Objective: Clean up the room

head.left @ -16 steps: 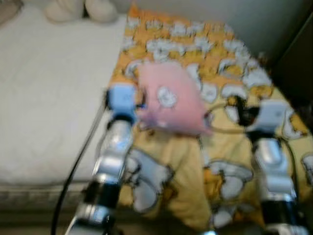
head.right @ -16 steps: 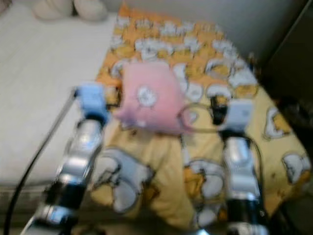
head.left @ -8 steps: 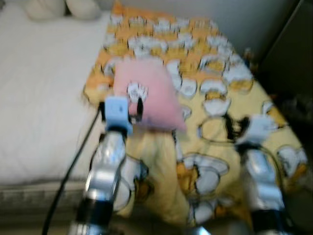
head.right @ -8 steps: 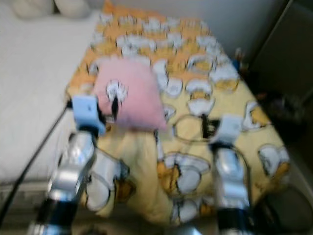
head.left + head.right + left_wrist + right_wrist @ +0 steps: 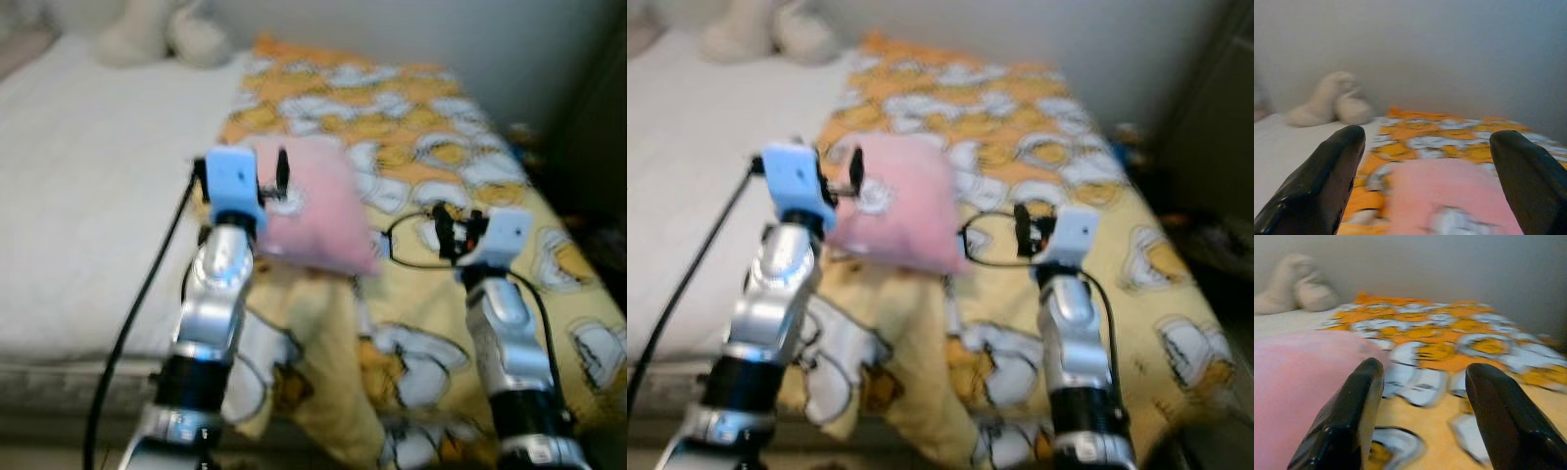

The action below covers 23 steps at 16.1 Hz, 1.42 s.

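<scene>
a bed [image 5: 78, 215] with a white sheet runs across the robot's left side of the scene. a yellow and orange blanket [image 5: 421, 127] printed with repeated white cartoon animals covers the bed's right part and spills over the near edge. the pictures are blurred, and no writing or label can be read on anything.

one pink pillow [image 5: 318, 211] lies on the blanket near the line where blanket meets bare sheet. it carries a small white motif on its face, too soft to make out. at the far end of the bed, against a plain pale wall [image 5: 1449, 49], sit two cream-coloured soft shapes [image 5: 162, 34], perhaps plush toys or cushions.

two silver arms reach forward over the near edge of the bed. the left gripper [image 5: 279, 176] is held above the near left corner of the pillow; in the left wrist view its two black fingers [image 5: 1327, 181] stand wide apart with nothing between them, the pillow lying below. the right gripper [image 5: 443, 223] hovers over the blanket just right of the pillow; its fingers [image 5: 1352, 416] are also apart and empty. a black cable [image 5: 147, 304] hangs beside the left arm, and a thinner one loops by the right wrist. dark furniture stands at the far right.
</scene>
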Tool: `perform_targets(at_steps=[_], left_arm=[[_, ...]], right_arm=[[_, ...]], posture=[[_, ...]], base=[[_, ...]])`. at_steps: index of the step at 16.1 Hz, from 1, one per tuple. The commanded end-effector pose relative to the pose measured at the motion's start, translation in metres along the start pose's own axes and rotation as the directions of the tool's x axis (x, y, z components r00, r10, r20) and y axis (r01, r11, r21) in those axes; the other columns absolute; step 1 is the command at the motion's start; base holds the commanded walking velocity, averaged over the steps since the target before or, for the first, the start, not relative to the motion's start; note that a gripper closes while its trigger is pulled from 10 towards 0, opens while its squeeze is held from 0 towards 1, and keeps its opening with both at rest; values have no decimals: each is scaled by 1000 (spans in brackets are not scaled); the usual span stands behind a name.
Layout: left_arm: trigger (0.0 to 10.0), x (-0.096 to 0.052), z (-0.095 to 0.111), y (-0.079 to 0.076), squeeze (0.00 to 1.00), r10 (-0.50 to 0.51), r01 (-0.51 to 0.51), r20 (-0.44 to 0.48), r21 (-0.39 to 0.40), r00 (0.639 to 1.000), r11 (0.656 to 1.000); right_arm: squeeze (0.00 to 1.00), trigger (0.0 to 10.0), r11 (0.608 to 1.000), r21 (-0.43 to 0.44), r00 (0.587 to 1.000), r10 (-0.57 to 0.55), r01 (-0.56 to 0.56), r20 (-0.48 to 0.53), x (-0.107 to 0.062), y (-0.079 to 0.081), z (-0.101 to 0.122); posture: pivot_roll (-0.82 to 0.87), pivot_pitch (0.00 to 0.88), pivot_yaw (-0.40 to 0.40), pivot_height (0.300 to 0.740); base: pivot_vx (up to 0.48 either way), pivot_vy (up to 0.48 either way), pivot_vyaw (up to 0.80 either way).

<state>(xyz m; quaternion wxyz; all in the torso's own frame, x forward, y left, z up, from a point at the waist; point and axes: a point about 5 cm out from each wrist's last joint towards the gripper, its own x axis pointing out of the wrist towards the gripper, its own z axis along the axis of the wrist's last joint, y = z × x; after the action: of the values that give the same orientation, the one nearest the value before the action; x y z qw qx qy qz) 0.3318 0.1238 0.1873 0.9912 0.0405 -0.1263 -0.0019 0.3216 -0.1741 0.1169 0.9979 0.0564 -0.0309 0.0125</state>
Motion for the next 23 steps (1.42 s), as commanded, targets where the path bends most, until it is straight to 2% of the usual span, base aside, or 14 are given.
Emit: perform_targets(at_steps=[1, 2, 4, 6, 7, 8, 10, 12, 14, 16, 18, 19, 21, 23], left_arm=[[10000, 6, 5, 4, 0, 30, -30, 9, -7, 999, 1000], [10000, 11, 10, 9, 0, 44, -44, 27, -5, 999, 999], [10000, 19, 8, 11, 0, 16, -16, 1, 56, 1000, 998], [10000, 36, 15, 15, 0, -1, 2, -21, 43, 1000, 999], [10000, 60, 22, 26, 0, -10, 14, -84, 46, 996, 999], [10000, 76, 27, 35, 0, -17, 22, -142, 37, 990, 999], [10000, 91, 22, 55, 0, -45, 28, -302, -59, 952, 998], [10000, 94, 23, 67, 0, -94, 39, -358, -159, 929, 987], [10000, 94, 28, 75, 0, -155, 55, -358, -276, 921, 960], [10000, 94, 31, 84, 0, -168, 35, -356, -352, 919, 935], [10000, 92, 33, 89, 0, -227, 63, -360, -415, 905, 908], [10000, 88, 32, 90, 0, -260, 87, -369, -425, 892, 901], [10000, 76, 26, 91, 0, -338, 172, -416, -388, 844, 906], [10000, 71, 26, 92, 0, -361, 189, -434, -389, 825, 901]], right_arm=[[0, 10000, 1000, -18, 998, 17, -16, 61, 7, 1, 17], [0, 10000, 998, -29, 992, 52, -49, 115, 14, 7, 33], [0, 10000, 999, -5, 992, 32, -31, 124, 22, 5, 40], [0, 10000, 999, 46, 993, -17, 11, 116, 30, 1, 44], [0, 10000, 994, 107, 993, -33, 21, 113, 41, 1, 54], [0, 10000, 987, 159, 994, -37, 20, 99, 49, 0, 60], [0, 10000, 958, 285, 999, -33, 37, -20, 64, -4, 53], [0, 10000, 925, 379, 993, 23, 23, -118, 71, 0, 46], [0, 10000, 882, 470, 990, 52, 18, -134, 73, 0, 49], [0, 10000, 824, 567, 980, 108, 6, -166, 71, 4, 45], [0, 10000, 753, 657, 957, 207, -23, -203, 71, 18, 39], [0, 10000, 739, 672, 948, 242, -41, -209, 71, 25, 38], [0, 10000, 736, 672, 922, 312, -82, -228, 68, 34, 36], [0, 10000, 733, 673, 902, 351, -96, -253, 67, 41, 32]], posture=[[2, 0, -48, 740], [-2, 1, -49, 740], [3, 8, -56, 740], [3, 28, -59, 740], [0, 40, -59, 740], [-8, 50, -58, 740], [-24, 76, -44, 740], [-38, 130, -37, 740], [-34, 175, -44, 740], [-31, 193, -49, 740], [-31, 207, -52, 740], [-31, 211, -59, 740], [-20, 217, -63, 740], [-7, 216, -65, 740]], base=[[480, 0, 0], [480, 0, 0], [469, 0, 0], [0, 0, 0], [0, 0, 0], [0, 0, 0], [0, 0, 0], [0, 0, 0], [0, 0, 0], [0, 0, 0], [0, 0, 0], [0, 0, 0], [0, 0, 0], [0, 0, 0]])
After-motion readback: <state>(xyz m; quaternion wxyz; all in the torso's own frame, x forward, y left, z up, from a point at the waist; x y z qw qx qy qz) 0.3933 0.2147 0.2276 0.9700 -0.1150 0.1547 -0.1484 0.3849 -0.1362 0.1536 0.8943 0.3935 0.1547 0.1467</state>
